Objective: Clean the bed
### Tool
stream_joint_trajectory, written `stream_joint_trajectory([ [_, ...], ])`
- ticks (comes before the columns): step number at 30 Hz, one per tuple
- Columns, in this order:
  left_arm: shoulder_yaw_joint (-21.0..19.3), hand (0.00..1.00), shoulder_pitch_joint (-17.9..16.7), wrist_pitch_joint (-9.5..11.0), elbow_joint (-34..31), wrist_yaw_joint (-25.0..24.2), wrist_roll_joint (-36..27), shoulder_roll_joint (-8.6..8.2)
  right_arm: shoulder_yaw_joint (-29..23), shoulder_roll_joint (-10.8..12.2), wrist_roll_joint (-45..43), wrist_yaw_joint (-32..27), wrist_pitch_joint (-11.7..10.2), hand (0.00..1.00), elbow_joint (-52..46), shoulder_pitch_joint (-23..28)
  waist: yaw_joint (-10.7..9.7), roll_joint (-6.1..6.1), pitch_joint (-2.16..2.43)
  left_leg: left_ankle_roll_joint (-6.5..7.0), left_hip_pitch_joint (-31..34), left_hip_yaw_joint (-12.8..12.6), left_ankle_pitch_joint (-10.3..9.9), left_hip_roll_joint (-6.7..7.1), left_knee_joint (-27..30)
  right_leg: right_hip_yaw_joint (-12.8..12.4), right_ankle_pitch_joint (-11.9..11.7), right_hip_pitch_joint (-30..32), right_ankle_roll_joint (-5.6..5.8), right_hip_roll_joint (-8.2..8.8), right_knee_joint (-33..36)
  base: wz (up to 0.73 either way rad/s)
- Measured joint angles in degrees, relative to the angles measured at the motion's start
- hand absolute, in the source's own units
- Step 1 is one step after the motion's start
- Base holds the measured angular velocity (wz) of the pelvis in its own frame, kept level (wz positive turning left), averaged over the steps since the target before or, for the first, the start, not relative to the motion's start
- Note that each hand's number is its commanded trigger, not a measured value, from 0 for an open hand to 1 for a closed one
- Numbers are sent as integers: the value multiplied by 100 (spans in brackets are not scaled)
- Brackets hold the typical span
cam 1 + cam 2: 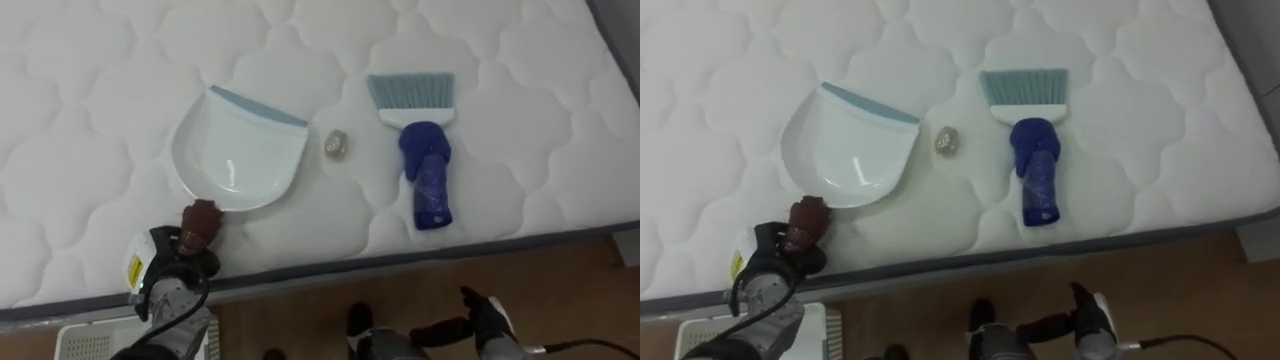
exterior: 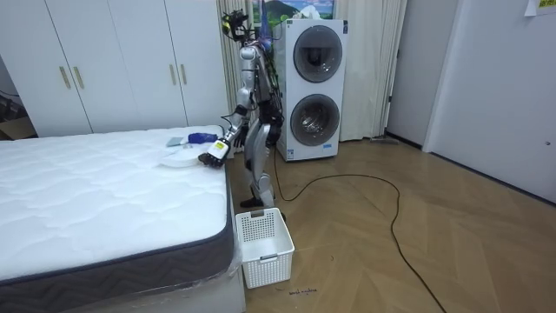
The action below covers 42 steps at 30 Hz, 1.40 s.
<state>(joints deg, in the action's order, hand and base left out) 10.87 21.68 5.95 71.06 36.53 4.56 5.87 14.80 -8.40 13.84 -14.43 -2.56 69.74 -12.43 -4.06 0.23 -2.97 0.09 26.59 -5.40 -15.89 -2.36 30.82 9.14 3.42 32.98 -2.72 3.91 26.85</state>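
Observation:
A white dustpan (image 1: 240, 150) with a blue lip lies on the white mattress (image 1: 90, 120), its brown handle (image 1: 200, 220) pointing at the near edge. My left hand (image 1: 172, 262) is at that edge, its dark fingers curled round the handle's lower end. A small crumpled wad (image 1: 335, 144) lies just right of the pan. Further right lies a blue hand brush (image 1: 424, 165), its teal bristles pointing away from me. My right hand (image 1: 490, 320) hangs low over the wooden floor in front of the bed, fingers relaxed and holding nothing.
I stand at the bed's side by its corner (image 2: 228, 165). A white slatted basket (image 2: 265, 246) (image 1: 85, 345) sits on the floor by the bed, below my left arm. Stacked washing machines (image 2: 313, 87) stand behind me.

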Motion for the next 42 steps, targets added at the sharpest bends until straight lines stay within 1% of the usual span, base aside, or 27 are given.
stream_joint_trajectory([
  [2, 14, 100, -85, 111, -20, 113, 13, -3, -268, 6, 408, -197, -59, 0, -247, -18, 0, 14, 0, 5, -12, -27, -6, 13, -1, -42, 18, 5, 5, 9, 59, -7],
  [3, 25, 100, -99, 123, -20, 147, 20, -1, -315, 6, 488, -255, -73, 0, -318, -25, -1, 14, 1, 7, -17, -36, -11, 16, 8, -49, 34, 13, 7, 15, 88, -4],
  [5, 64, 100, -160, 134, -32, 240, 73, 27, -467, 2, 657, -414, -168, 0, -510, -69, 2, 40, 15, 0, -7, -46, -20, 14, 43, -70, 55, 48, 2, 14, 137, 0],
  [7, 65, 100, -188, 137, -35, 308, 93, 54, -607, 5, 775, -483, -188, 0, -628, -87, 10, 61, 23, -10, -5, -48, -33, 12, 83, -94, 71, 79, -17, 18, 200, 0],
  [9, 64, 100, -248, 149, -52, 361, 257, 100, -739, 1, 899, -569, -257, 0, -642, -102, 8, 93, 41, -12, 9, -54, -34, 6, 86, -107, 75, 81, -21, 12, 210, 0],
  [11, 64, 100, -309, 169, -54, 463, 498, 208, -888, -29, 1141, -670, -299, 0, -718, -106, 33, 130, 50, -14, 16, -71, -35, 5, 93, -114, 75, 102, -22, 10, 201, -4],
  [12, 64, 100, -310, 171, -54, 476, 520, 239, -931, -42, 1225, -678, -305, 0, -722, -113, 38, 132, 51, -14, 17, -77, -35, 5, 93, -115, 75, 107, -22, 10, 198, -4],
  [15, 64, 100, -304, 203, -74, 606, 731, 377, -1015, -159, 1651, -820, -337, 0, -748, -115, 114, 138, 54, -14, 46, -100, -34, 6, 104, -159, 74, 151, -23, 8, 258, -1],
  [16, 65, 100, -305, 217, -91, 653, 914, 449, -1067, -211, 1799, -865, -392, 0, -752, -122, 143, 144, 56, -16, 85, -108, -37, 6, 147, -174, 77, 200, -26, 8, 298, -5],
  [17, 65, 100, -306, 228, -133, 701, 1046, 521, -1082, -277, 1914, -886, -406, 0, -752, -140, 152, 150, 52, -16, 104, -118, -41, 5, 169, -190, 77, 244, -27, 6, 322, -5],
  [18, 65, 100, -306, 241, -142, 730, 1118, 559, -1113, -295, 1954, -900, -407, 0, -752, -153, 172, 151, 52, -16, 113, -127, -41, 5, 178, -199, 77, 263, -28, 6, 335, -9],
  [19, 64, 100, -307, 300, -143, 793, 1223, 638, -1160, -311, 1975, -966, -427, 0, -754, -201, 203, 146, 54, -13, 134, -171, -51, 4, 195, -239, 80, 322, -32, 3, 384, -14],
  [20, 63, 100, -308, 349, -152, 822, 1292, 687, -1174, -338, 1975, -1033, -506, 0, -768, -230, 233, 151, 56, -11, 162, -217, -52, 4, 197, -268, 80, 357, -31, 0, 399, -16],
  [24, 69, 100, -330, 414, -237, 991, 1592, 771, -1350, -360, 1978, -1198, -652, 0, -1030, -229, 231, 152, 57, -11, 190, -247, -53, 9, 198, -302, 97, 408, -4, 7, 393, -3],
  [26, 81, 100, -342, 454, -243, 1072, 1755, 806, -1393, -386, 2086, -1338, -820, 0, -1210, -235, 221, 152, 57, -11, 189, -251, -53, 8, 196, -309, 96, 406, -5, 6, 394, 0],
  [28, 99, 100, -379, 508, -256, 1082, 1761, 850, -1395, -417, 2183, -1405, -890, 0, -1219, -291, 202, 152, 56, -11, 189, -255, -52, 8, 194, -310, 95, 403, -5, 4, 403, 0],
  [29, 119, 100, -400, 539, -260, 1083, 1762, 877, -1395, -436, 2185, -1499, -926, 0, -1221, -316, 199, 152, 56, -11, 191, -255, -52, 8, 190, -305, 94, 403, -4, 2, 402, 0],
  [33, 129, 100, -402, 573, -259, 1082, 1763, 893, -1399, -511, 1981, -1814, -1073, 0, -1242, -422, 163, 152, 56, -9, 194, -254, -51, 14, 185, -282, 91, 405, -5, 10, 413, 0],
  [36, 135, 100, -403, 626, -298, 1079, 1751, 918, -1409, -552, 1894, -2134, -1270, 0, -1548, -459, 140, 152, 56, 2, 228, -252, -59, 14, 193, -295, 86, 432, -15, 11, 407, 0],
  [38, 135, 100, -403, 717, -317, 1079, 1746, 933, -1442, -551, 1653, -2395, -1406, 0, -1841, -461, 136, 153, 55, 7, 263, -253, -63, 14, 191, -302, 84, 460, -12, 10, 394, 0],
  [39, 138, 100, -404, 734, -323, 1079, 1749, 935, -1444, -550, 1563, -2464, -1427, 0, -1909, -462, 143, 153, 56, 8, 276, -255, -63, 14, 190, -302, 82, 475, -12, 11, 397, 0],
  [41, 140, 100, -417, 752, -348, 1077, 1747, 931, -1450, -550, 1003, -2733, -1507, 0, -2130, -507, 140, 151, 54, 16, 312, -288, -66, 29, 190, -357, 83, 557, -10, 16, 447, -4],
  [42, 139, 100, -419, 755, -351, 1076, 1746, 931, -1452, -551, 881, -2794, -1525, 0, -2155, -539, 143, 147, 54, 20, 312, -306, -69, 34, 190, -374, 91, 581, -3, 20, 474, -8],
])
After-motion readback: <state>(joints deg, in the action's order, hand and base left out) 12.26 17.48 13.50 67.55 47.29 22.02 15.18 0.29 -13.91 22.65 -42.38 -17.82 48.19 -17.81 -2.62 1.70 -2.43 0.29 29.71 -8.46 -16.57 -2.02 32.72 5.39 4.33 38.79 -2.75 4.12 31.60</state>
